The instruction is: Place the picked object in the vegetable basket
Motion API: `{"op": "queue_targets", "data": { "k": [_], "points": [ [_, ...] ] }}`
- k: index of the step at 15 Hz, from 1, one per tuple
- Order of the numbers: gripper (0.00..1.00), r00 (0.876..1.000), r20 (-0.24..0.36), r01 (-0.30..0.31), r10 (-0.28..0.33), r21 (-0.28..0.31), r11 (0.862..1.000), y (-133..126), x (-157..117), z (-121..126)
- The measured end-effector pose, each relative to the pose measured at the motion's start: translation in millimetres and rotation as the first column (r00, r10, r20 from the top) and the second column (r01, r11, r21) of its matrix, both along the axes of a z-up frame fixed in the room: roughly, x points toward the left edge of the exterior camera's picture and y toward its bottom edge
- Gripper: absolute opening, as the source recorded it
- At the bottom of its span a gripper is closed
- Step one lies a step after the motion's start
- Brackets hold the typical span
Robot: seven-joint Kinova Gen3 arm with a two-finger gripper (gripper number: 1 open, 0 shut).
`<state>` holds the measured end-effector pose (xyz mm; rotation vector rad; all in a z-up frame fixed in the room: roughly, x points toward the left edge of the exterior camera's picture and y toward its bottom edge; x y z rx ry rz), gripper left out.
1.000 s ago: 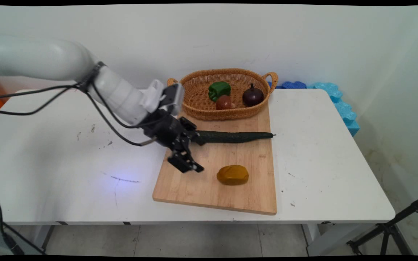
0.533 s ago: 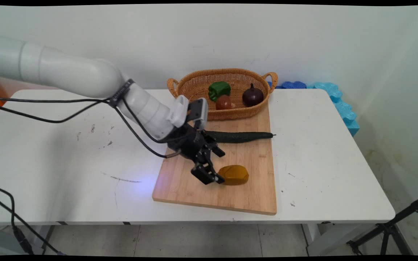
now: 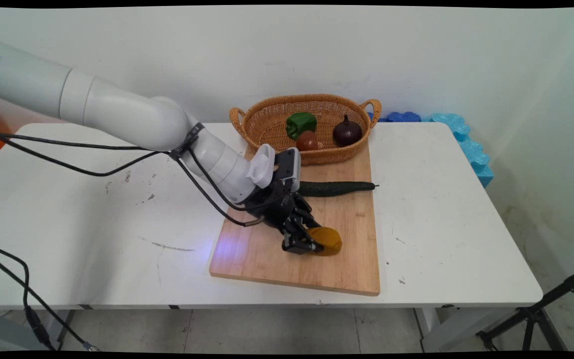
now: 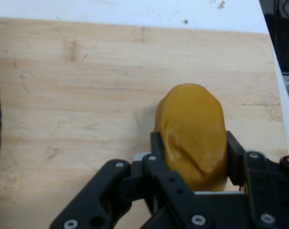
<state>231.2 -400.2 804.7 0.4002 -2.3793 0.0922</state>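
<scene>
A yellow-brown potato (image 3: 328, 240) lies on the near part of a wooden cutting board (image 3: 267, 259). My gripper (image 3: 309, 238) is low over the board at the potato's left end. It is closed, and the potato sits between its fingers. In the hand view the potato (image 4: 194, 133) fills the gap of the gripper (image 4: 194, 145), with one black finger (image 4: 156, 143) close against each side. A long dark green cucumber (image 3: 337, 188) lies across the board just behind the hand.
A wicker basket (image 3: 267, 129) stands at the board's far end, holding a green pepper (image 3: 301, 123), a reddish-brown round vegetable (image 3: 307, 141) and a dark red onion (image 3: 347, 132). Blue foam pieces (image 3: 466, 144) lie by the table's far right edge. Black cables (image 3: 92, 172) hang from the arm.
The gripper has travelled right and towards the near side across the board, from beside the cucumber's left end down to the potato, which now sits between its fingers.
</scene>
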Motion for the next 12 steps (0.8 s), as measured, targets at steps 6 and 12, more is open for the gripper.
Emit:
{"op": "queue_targets", "data": {
  "k": [6,12],
  "points": [
    [0.0,1.0,0.009,0.006,-0.006,-0.028,1.0,-2.5,-1.7,1.2],
    [0.0,0.999,-0.019,-0.029,0.028,-0.066,0.997,-12.3,8.5,32.1]
  ]
}}
